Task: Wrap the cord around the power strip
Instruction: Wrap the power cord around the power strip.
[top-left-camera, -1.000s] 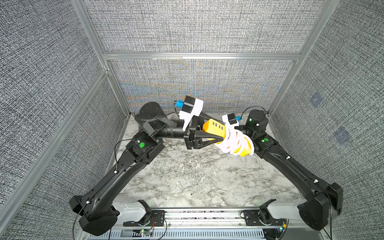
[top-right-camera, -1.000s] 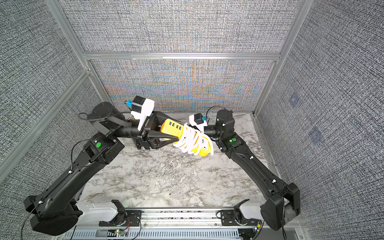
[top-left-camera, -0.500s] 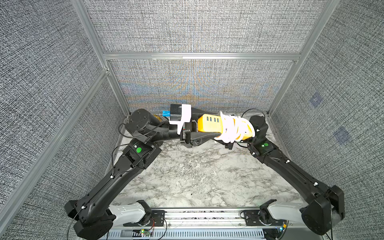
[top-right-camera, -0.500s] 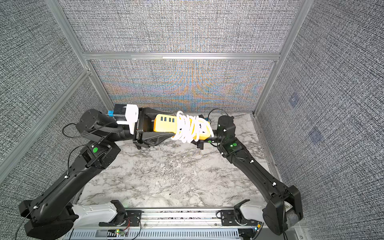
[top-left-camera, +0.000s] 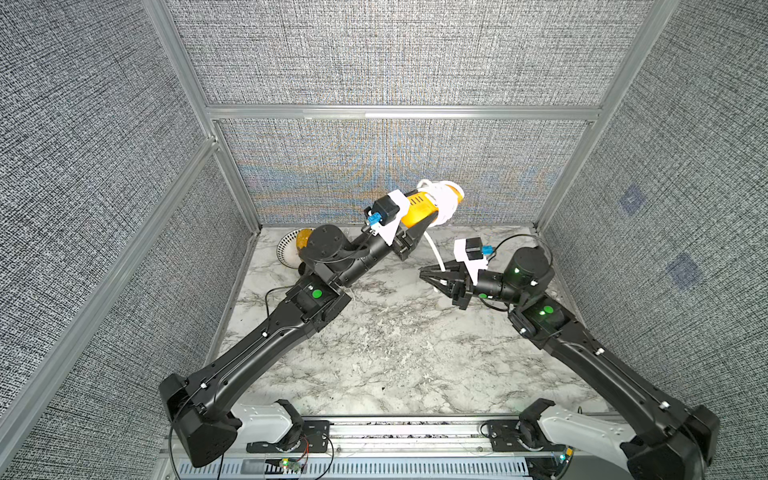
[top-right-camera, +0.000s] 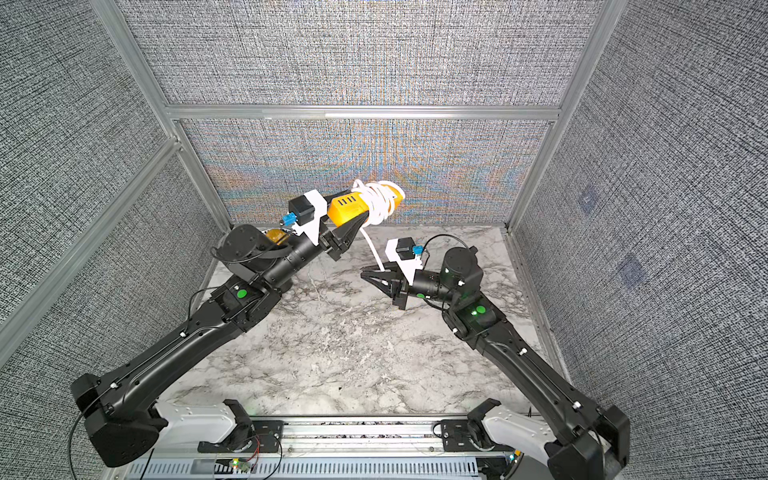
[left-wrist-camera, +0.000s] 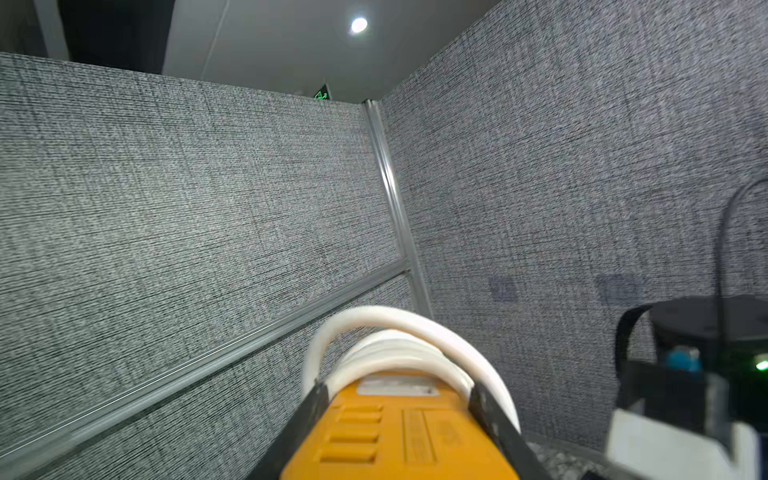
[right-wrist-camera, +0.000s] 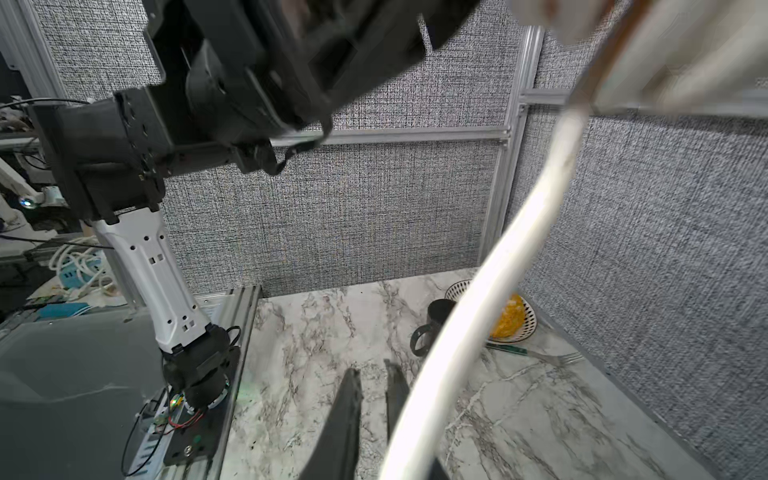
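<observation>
My left gripper is shut on the orange-yellow power strip, holding it high and tilted up toward the back wall. In the left wrist view the left gripper clamps the strip on both sides. The white cord is coiled round the strip's far end. One strand of the cord drops from the coil into my right gripper, which is lower, over the marble table, and shut on it. The plug is hidden.
At the back left corner stands a patterned plate with a speckled orange fruit-like thing. A black mug and a fork lie beside it. Grey fabric walls close in three sides.
My left arm has moved the strip back toward the wall. My right gripper has stayed nearly in place as the coil moved away, drawing a strand of cord out between them.
</observation>
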